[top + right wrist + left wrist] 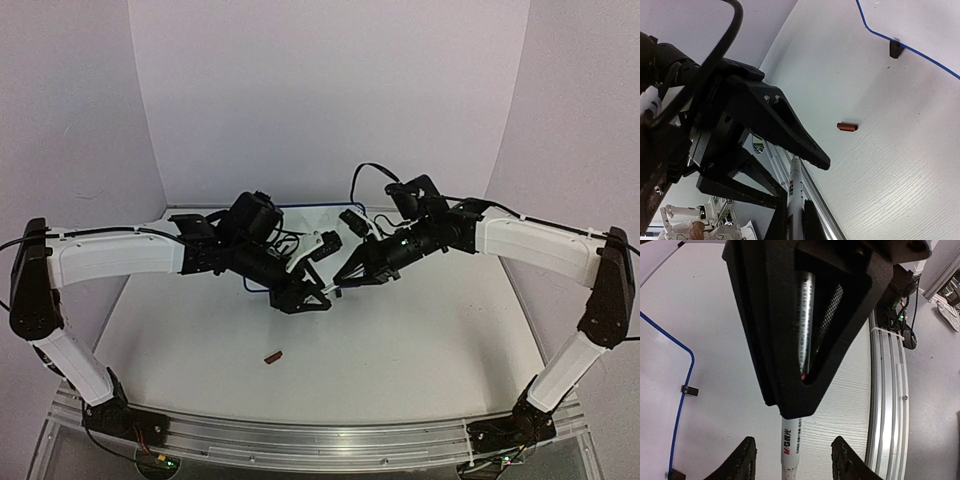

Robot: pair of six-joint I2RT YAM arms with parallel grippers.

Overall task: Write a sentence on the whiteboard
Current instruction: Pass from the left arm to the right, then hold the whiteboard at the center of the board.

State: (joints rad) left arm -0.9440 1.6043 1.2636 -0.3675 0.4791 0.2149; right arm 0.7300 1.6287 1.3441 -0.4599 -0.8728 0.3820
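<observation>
Right gripper (342, 280) clamps a slim white marker (795, 186). Left gripper (793, 461), rough black jaws parted, flanks the barrel without touching. Beyond them, arms hide most of the blue-framed, round-cornered whiteboard (300, 208). A small red cap (273, 355) lies below.

The white marker (789, 450) bears a red logo, seemingly "M&G"; smaller print is illegible.

white marker (789, 452) | small red piece (273, 355) lying flat on table (430, 350)

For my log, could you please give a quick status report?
Left fingers open around white marker pen; right fingers shut on it. Blue-framed whiteboard unwritten where visible. Small red cap lying clear.
</observation>
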